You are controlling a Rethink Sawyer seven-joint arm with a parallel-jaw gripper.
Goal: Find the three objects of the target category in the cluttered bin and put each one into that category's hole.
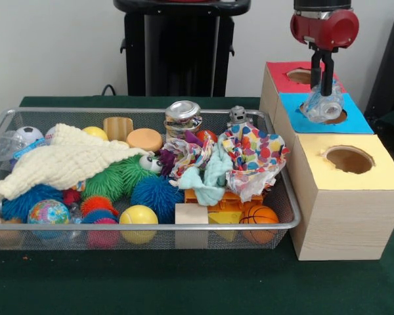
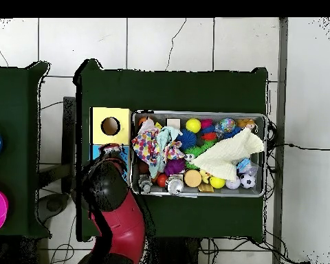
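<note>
Gripper (image 1: pixel 326 84) is hanging right over the wooden box (image 1: pixel 345 216) on the right, fingers pinched on a crinkly clear plastic bottle (image 1: pixel 323 107). From the front, that bottle sits over the blue-faced hole (image 1: pixel 335 117), not the red-faced hole (image 1: pixel 301 76), which is the next one back toward the wall. The yellow-faced hole (image 1: pixel 349 159) is nearest the camera and has nothing in it that I can see.

Over in the wire mesh bin (image 1: pixel 151 228) another see-through bottle with a blue label (image 1: pixel 13 146) is tucked in the far left corner beside a little soccer ball (image 1: pixel 30 134), partly under the cream knitted cloth (image 1: pixel 65 164). Can't spot a third one in either view.

Other stuff in the bin: a crushed shiny can (image 1: pixel 182 118) at the back, a polka-dot cloth (image 1: pixel 253 157) bunched on the right, a green fuzzy toy with googly eyes (image 1: pixel 121 176), a blue spiky ball (image 1: pixel 156 195), a yellow ball (image 1: pixel 138 218), a mini basketball (image 1: pixel 259 215) and a globe ball (image 1: pixel 48 212) along the front edge.

From overhead the red arm (image 2: pixel 123 220) covers most of the box, only the yellow face (image 2: pixel 111 126) showing clearly.
</note>
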